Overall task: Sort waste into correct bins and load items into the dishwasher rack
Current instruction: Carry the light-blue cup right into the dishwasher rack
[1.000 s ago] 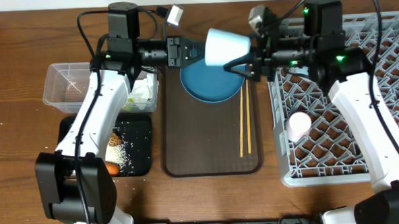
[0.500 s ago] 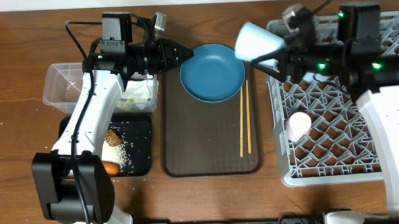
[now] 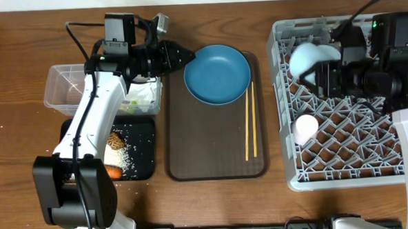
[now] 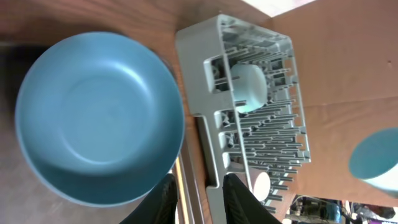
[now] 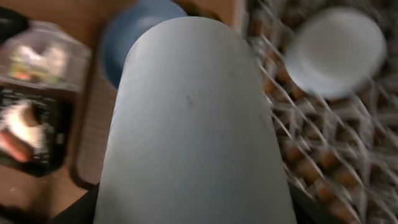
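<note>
My right gripper [image 3: 318, 67] is shut on the light-blue cup [image 3: 303, 58] and holds it on its side above the far left part of the grey dishwasher rack [image 3: 286, 111]. The cup [image 5: 193, 118] fills the right wrist view. The pinkish-white cup [image 3: 305, 129] stands in the rack. My left gripper [image 3: 186, 56] is open and empty at the left rim of the dark-blue plate [image 3: 217, 74]. In the left wrist view its fingertips [image 4: 166, 190] stand apart just short of the plate [image 4: 99, 118]. The chopsticks [image 3: 249, 119] lie right of the plate. The light-blue bowl is in the rack.
Plate and chopsticks lie on the brown serving tray [image 3: 205, 149]. The clear tub [image 3: 66, 86] is at far left, with the crumpled wrapper [image 3: 144, 96] inside it under my left arm. The black tray [image 3: 143, 141] holds rice [image 3: 126, 158], a brown lump [image 3: 115, 140] and an orange stick [image 3: 114, 172].
My right gripper has carried the light-blue cup rightward, from over the plate to over the rack. My left gripper drew back a little to the left early on, then stayed still.
</note>
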You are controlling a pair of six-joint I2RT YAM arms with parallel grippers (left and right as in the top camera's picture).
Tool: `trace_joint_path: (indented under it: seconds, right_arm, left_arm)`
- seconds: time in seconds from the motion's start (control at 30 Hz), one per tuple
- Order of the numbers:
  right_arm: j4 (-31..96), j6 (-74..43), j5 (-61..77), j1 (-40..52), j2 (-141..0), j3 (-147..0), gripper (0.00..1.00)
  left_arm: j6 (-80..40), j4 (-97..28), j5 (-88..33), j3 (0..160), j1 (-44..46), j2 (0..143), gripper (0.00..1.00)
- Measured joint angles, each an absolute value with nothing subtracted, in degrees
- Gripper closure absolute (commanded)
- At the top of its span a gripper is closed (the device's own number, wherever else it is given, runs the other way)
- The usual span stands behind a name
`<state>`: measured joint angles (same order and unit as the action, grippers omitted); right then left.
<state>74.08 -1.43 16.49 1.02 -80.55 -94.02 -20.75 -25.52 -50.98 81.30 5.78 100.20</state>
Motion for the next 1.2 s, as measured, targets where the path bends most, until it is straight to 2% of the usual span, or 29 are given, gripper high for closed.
trace_joint_path:
  seconds: [0.5,0.93,1.2]
  right_arm:
    - [83.31,-3.49,5.93,-1.26,-89.84,-94.04,0.81]
    - [79.96,-2.31,5.04,-7.70,-100.16,-94.04,0.81]
    - [77.89,-2.11,4.89,-8.29,-104.05,-94.04,0.81]
  left_arm:
    - [-20.73,-26.94,-35.94,81.28,5.78,100.20,0.73]
    - [-20.73,-29.63,-33.06,81.28,5.78,100.20,0.73]
    - [-20.73,-29.63,-32.77,81.28,5.78,100.20,0.73]
